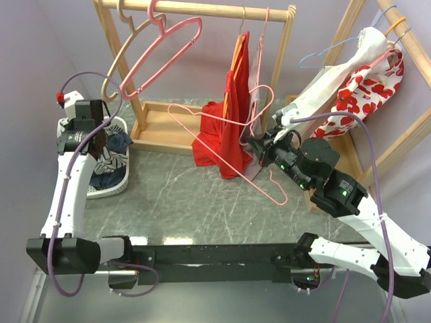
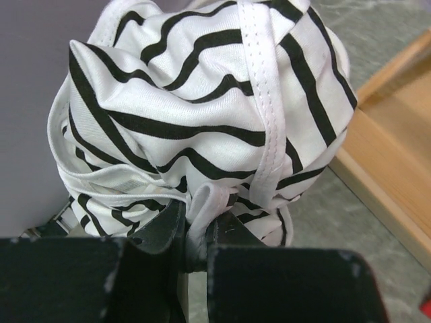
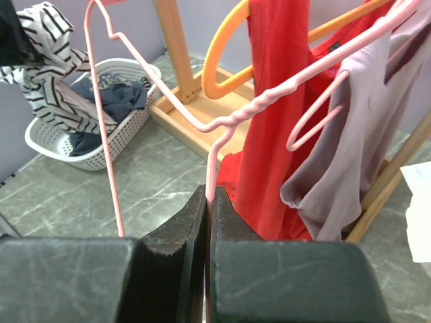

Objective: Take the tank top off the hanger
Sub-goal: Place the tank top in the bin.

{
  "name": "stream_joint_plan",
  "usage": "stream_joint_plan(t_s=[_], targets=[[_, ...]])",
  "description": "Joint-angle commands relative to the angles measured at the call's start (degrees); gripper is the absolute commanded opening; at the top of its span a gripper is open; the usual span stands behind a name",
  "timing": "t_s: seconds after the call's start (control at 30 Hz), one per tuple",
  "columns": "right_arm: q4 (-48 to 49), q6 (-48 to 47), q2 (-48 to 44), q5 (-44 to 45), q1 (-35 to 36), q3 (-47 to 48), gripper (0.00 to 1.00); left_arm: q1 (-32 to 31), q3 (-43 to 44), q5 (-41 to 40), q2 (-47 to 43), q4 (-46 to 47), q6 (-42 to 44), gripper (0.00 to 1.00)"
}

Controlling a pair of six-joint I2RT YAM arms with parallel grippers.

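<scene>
Evidently freed, the tank top (image 2: 202, 114) is pinched in the left claw (image 2: 195, 232), the hanger (image 3: 211, 165) in the right claw (image 3: 209, 205); release below is due.

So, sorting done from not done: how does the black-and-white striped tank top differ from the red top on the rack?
The black-and-white striped tank top is on no hanger; the red top hangs on an orange hanger from the wooden rail. The striped one is bunched up; the red top drapes long. The left gripper pinches the striped one above the white basket; the red top is at the rack. Both are garments.
</scene>
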Motion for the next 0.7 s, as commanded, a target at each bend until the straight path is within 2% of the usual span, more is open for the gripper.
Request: stream_joint_plan(t_s=[0.0,0.1,0.2,0.23,0.27,0.3,0.33,0.4,0.43,0.5,0.53,0.57,0.6,0.67], targets=[[3.35,0.43,0.50,-1.28,-0.32,0.72,0.00,4.50,-5.24,-3.32,-0.71,8.47,2.55,0.01],[3.61,0.34,0.33,-1.54,-0.32,0.37,0.00,8.82,-6.92,7.12,-1.34,9.46,2.82,0.01],[4.22,0.08,0.24,-1.81,-0.32,-0.34,0.00,8.82,-8.05,2.32,3.84,6.82,0.81,0.01],[4.40,0.08,0.33,-2.07,-0.32,-0.60,0.00,8.82,-8.67,5.01,4.81,7.34,0.72,0.01],[4.49,-0.09,0.50,-2.25,-0.23,-0.60,0.00,8.82,-9.11,7.65,6.82,7.43,0.71,0.07],[4.57,-0.18,0.76,-2.68,-0.23,-0.52,0.00,8.82,-8.94,9.85,7.98,6.91,0.02,0.18],[4.40,-0.36,1.29,-2.86,-0.32,0.01,0.00,8.82,-9.64,10.48,9.81,7.08,-0.95,0.37],[4.31,-0.62,1.56,-3.48,-0.32,0.28,0.00,8.82,-11.31,12.06,11.41,8.22,-0.87,0.55],[4.31,-0.62,1.64,-3.91,-0.23,0.54,0.00,8.91,-11.58,14.85,13.50,8.40,-0.52,0.71],[4.84,-0.80,1.82,-4.35,-0.32,0.63,0.00,8.82,-13.06,13.93,15.54,8.66,-1.03,0.34],[5.01,-0.97,1.82,-4.70,-0.23,0.72,0.00,9.00,-13.94,12.43,15.98,9.45,-1.39,0.31],[4.84,-1.24,2.08,-4.88,-0.23,0.98,0.00,9.00,-14.47,11.37,16.07,9.19,-0.87,0.39],[4.67,-1.33,2.43,-4.80,-0.32,1.41,0.00,9.26,-14.48,11.80,16.16,9.19,-0.35,0.51],[4.49,-1.76,2.44,-4.45,-0.32,1.77,0.00,9.26,-14.13,11.02,15.29,8.66,-0.95,0.38]])
